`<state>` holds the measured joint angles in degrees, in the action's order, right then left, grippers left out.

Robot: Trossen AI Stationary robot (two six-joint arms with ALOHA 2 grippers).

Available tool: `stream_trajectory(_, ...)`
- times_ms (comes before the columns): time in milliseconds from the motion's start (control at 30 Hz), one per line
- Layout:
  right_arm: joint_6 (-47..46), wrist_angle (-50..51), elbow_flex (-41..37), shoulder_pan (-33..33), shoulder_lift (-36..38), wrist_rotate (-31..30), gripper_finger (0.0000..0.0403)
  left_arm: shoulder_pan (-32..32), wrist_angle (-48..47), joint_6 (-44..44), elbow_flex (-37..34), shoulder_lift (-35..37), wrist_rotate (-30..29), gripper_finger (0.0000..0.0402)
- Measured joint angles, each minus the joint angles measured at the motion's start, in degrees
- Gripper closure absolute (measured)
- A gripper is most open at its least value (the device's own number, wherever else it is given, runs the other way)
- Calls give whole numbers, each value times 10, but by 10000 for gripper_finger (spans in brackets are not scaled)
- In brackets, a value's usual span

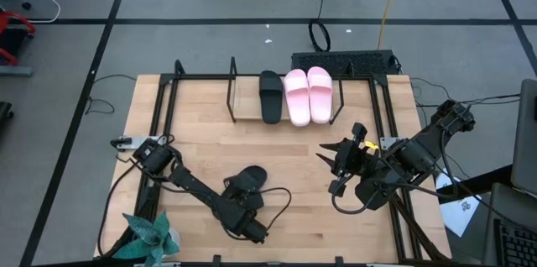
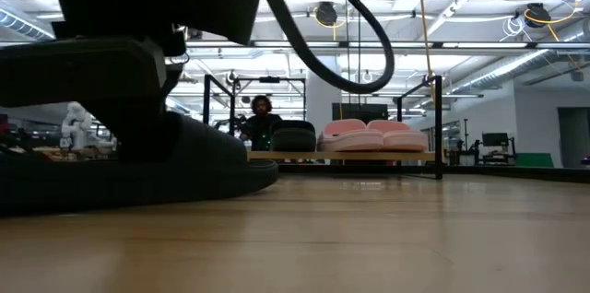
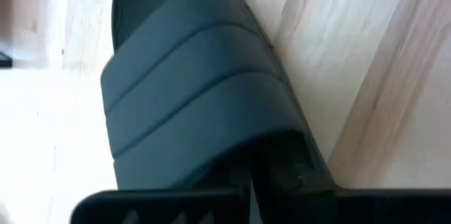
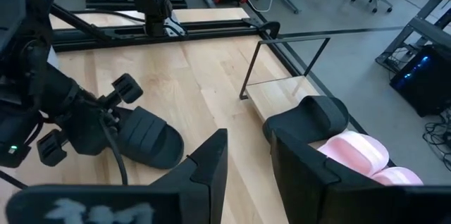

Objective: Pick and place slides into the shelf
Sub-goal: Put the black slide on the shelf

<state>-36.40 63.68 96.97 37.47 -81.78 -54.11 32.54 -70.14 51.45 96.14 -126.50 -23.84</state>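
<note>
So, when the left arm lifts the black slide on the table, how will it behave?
The black slide looks like light foam, so it probably lifts easily. Held by one end in the left gripper, it may sag or swing. Its ribbed strap should resist slipping.

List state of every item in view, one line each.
Loose black slide: flat on table, left end effector shut on it.
Black slide in shelf: placed beside pink pair.
Pink slides: both in shelf, side by side.
Right end effector: open, empty, above table.
</note>
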Motion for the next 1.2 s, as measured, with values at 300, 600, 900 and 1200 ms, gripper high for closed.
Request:
stream_trajectory(300, 11, 0, 0, 0, 0, 0, 305, -5, -4, -72, 0, 0, -26, 381)
stream_trajectory(600, 11, 6, 0, 0, 0, 1, 305, 17, -98, -77, 33, 0, -24, 331)
stream_trajectory(900, -3, 30, 0, 0, 0, 0, 305, 58, -110, -94, 76, 0, -60, 265)
stream_trajectory(1200, 30, 31, 0, -1, 0, -1, 305, 77, -105, -156, 59, 0, -110, 205)
